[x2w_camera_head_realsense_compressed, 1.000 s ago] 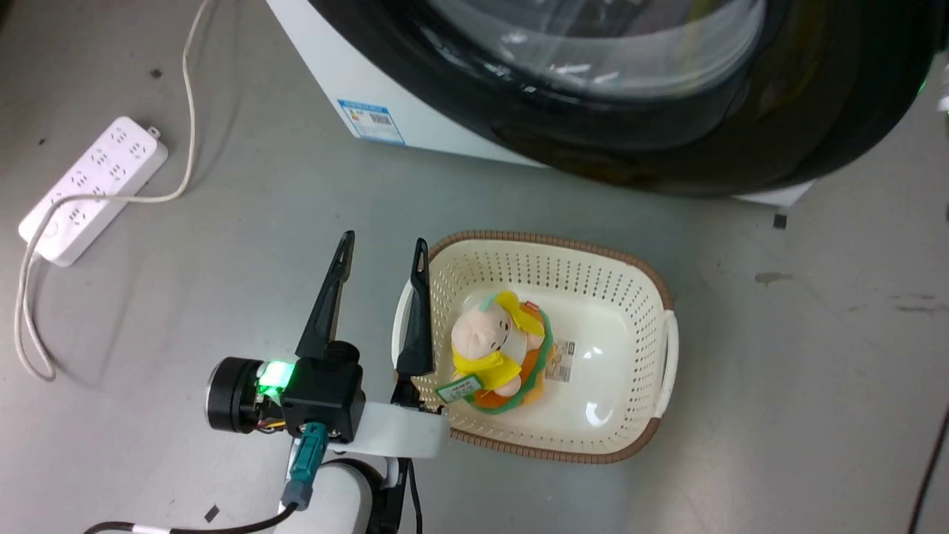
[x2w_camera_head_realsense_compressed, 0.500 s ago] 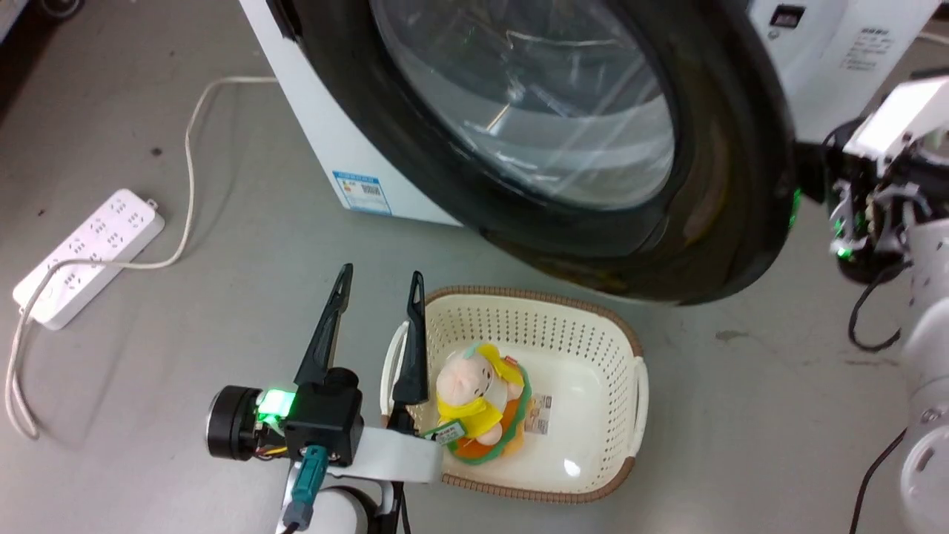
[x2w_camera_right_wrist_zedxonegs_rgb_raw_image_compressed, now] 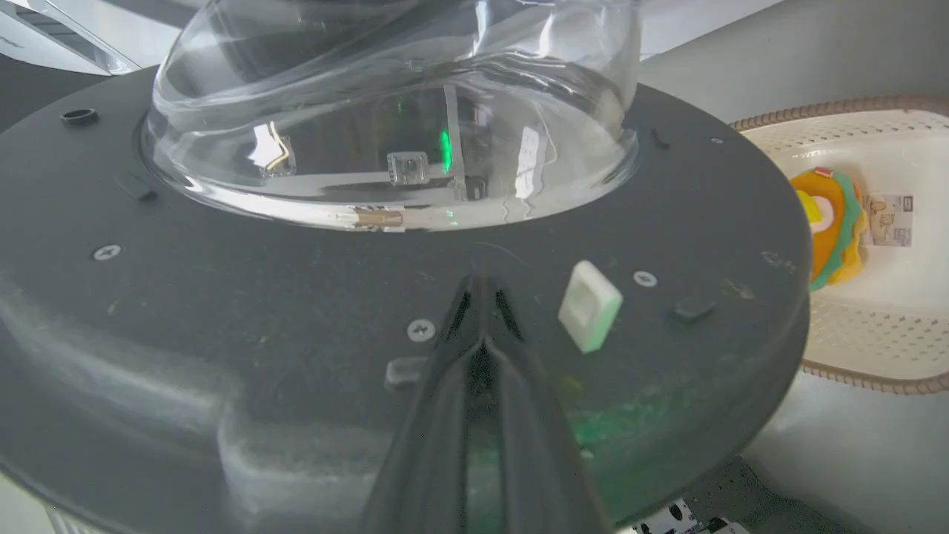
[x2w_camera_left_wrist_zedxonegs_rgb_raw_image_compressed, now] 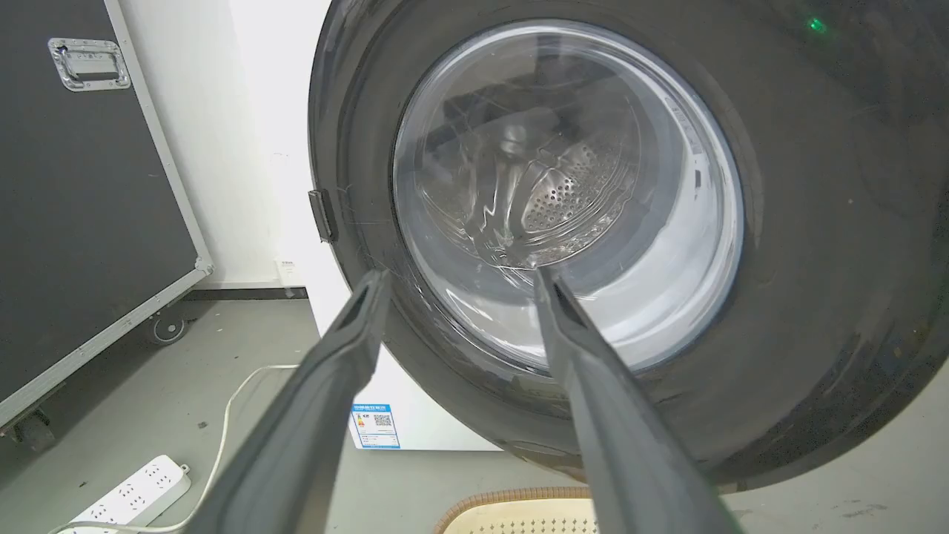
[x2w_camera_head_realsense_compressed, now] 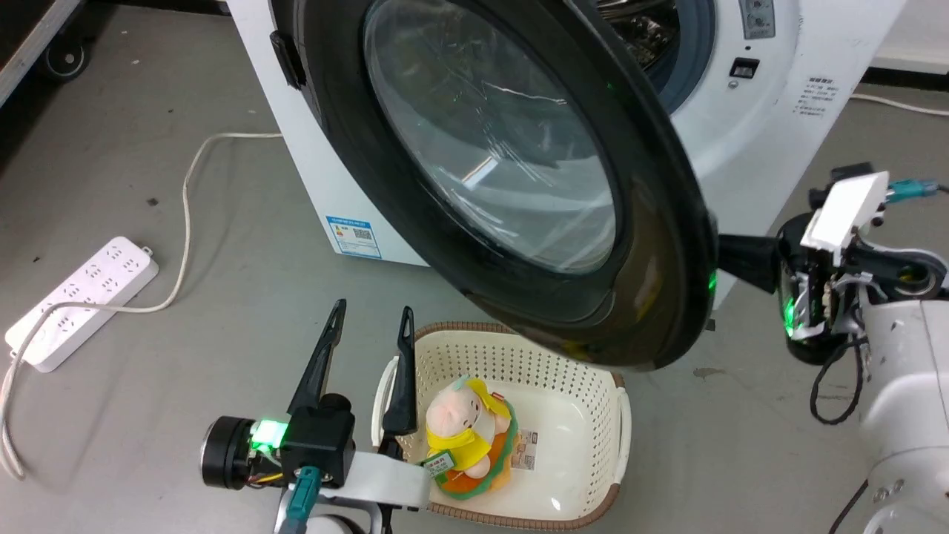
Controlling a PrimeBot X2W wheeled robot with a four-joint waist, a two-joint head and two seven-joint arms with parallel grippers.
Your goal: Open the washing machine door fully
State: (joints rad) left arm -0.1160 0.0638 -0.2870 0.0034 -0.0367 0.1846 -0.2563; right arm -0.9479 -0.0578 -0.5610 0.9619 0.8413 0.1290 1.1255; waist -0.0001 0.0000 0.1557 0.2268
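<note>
Head view: washing machine door (x2w_camera_head_realsense_compressed: 504, 185) part open, right gripper (x2w_camera_right_wrist_zedxonegs_rgb_raw_image_compressed: 482, 293) behind its free edge

The door is swung out from the white machine (x2w_camera_head_realsense_compressed: 771, 111), with its lower rim over the basket (x2w_camera_head_realsense_compressed: 619, 415). Right gripper's fingers are pressed together and hold nothing, tips against the door's inner face near the rim. Left gripper (x2w_camera_head_realsense_compressed: 373, 310) is spread wide and empty, low in front of the door and apart from it.

Cream perforated basket (x2w_camera_head_realsense_compressed: 519, 363) with brown woven rim on grey floor (x2w_camera_head_realsense_compressed: 185, 356), near the white washer cabinet (x2w_camera_head_realsense_compressed: 311, 185). Toward its left end: plush toy (x2w_camera_head_realsense_compressed: 463, 434), yellow and orange, green tag (x2w_camera_head_realsense_compressed: 439, 465) attached. White power strip (x2w_camera_head_realsense_compressed: 78, 300) well to the left, pale cord (x2w_camera_head_realsense_compressed: 189, 193) looping off it. Blue label (x2w_camera_head_realsense_compressed: 354, 236) low on cabinet. Black flight case (x2w_camera_left_wrist_zedxonegs_rgb_raw_image_compressed: 81, 193) beyond
</note>
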